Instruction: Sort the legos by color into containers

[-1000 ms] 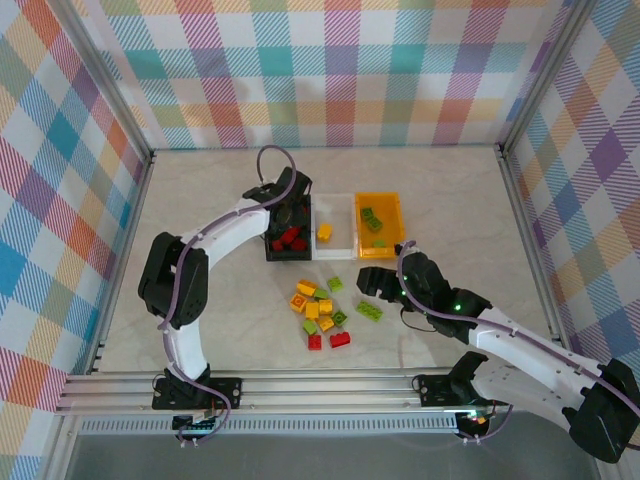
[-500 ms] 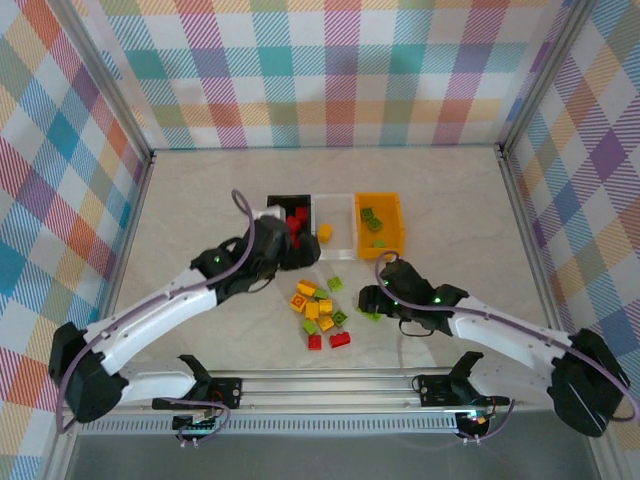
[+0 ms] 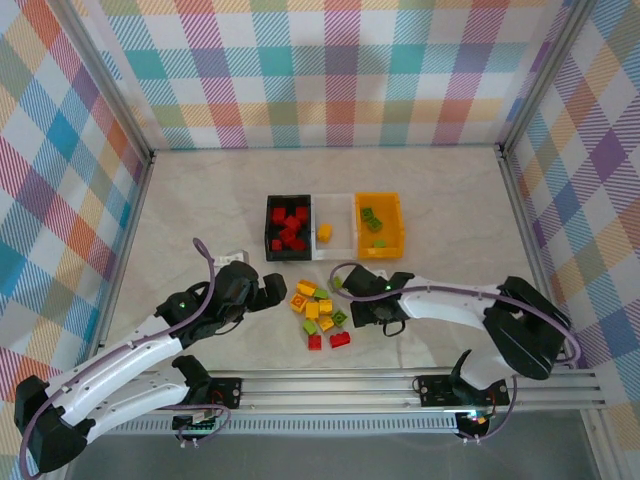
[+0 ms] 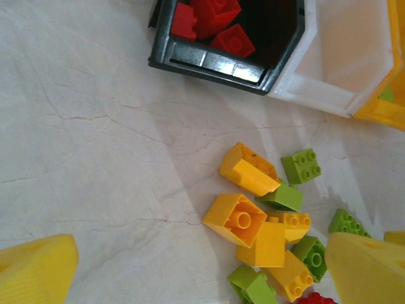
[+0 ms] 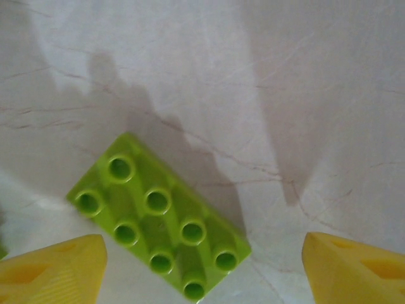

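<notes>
Right wrist view: a lime green two-by-four lego (image 5: 161, 228) lies studs-up on the table (image 5: 285, 95), right under the right gripper (image 5: 204, 269), whose fingers stand wide apart and empty. Its long axis runs diagonally across that gap, so a wrist turn seems needed.

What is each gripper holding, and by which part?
Nothing. The left gripper and right gripper are open; a lime green brick lies loose under the right.

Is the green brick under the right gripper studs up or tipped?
Studs up: the green brick lies flat on the table, all eight studs facing upward.
</notes>
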